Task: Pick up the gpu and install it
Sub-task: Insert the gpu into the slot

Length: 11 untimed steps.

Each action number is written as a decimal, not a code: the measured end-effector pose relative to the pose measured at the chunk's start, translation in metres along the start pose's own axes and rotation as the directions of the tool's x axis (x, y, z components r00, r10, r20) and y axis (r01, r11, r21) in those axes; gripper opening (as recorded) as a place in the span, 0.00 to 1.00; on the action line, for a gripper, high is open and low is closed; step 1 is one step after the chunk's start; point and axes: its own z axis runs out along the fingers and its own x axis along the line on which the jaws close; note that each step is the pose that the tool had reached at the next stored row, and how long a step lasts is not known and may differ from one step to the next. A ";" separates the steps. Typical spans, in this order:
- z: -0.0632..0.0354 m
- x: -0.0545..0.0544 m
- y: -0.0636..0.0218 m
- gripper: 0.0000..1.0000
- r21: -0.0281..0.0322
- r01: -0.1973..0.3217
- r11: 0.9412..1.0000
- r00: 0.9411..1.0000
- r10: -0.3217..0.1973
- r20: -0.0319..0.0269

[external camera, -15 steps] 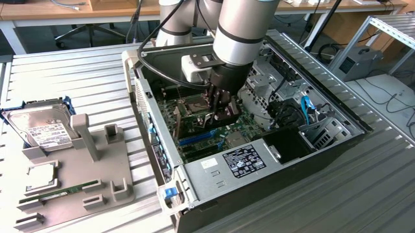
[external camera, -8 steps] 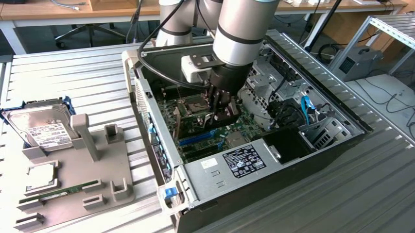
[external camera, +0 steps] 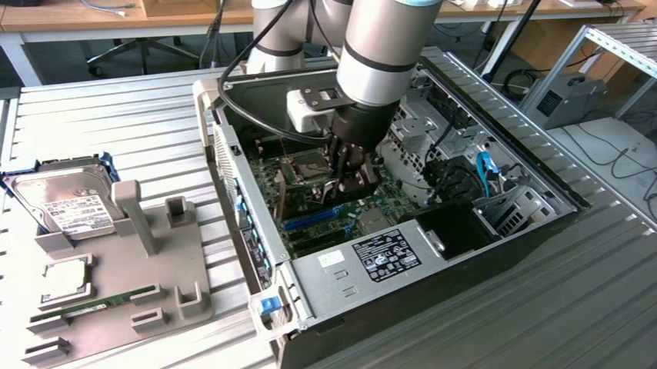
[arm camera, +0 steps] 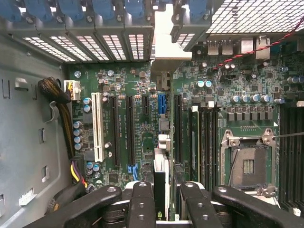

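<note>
I see my jaws pinching the gpu (arm camera: 161, 183) on edge right over the motherboard (arm camera: 142, 95), with the card's long side running the same way as the long black slots (arm camera: 129, 130) just under it, inside the open computer case (external camera: 339, 277).

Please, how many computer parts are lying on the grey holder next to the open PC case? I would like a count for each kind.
On the grey holder:
Hard drive: 1
CPU: 1
RAM stick: 1
Total: 3
</note>
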 end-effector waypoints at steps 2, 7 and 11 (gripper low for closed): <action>0.0004 0.000 0.0000 0.26 0.000 0.000 1.000 1.000 0.000 0.000; 0.0019 0.000 0.0001 0.26 0.000 0.000 1.000 1.000 0.000 0.000; 0.0036 0.000 0.0005 0.26 0.000 0.000 1.000 1.000 0.000 0.000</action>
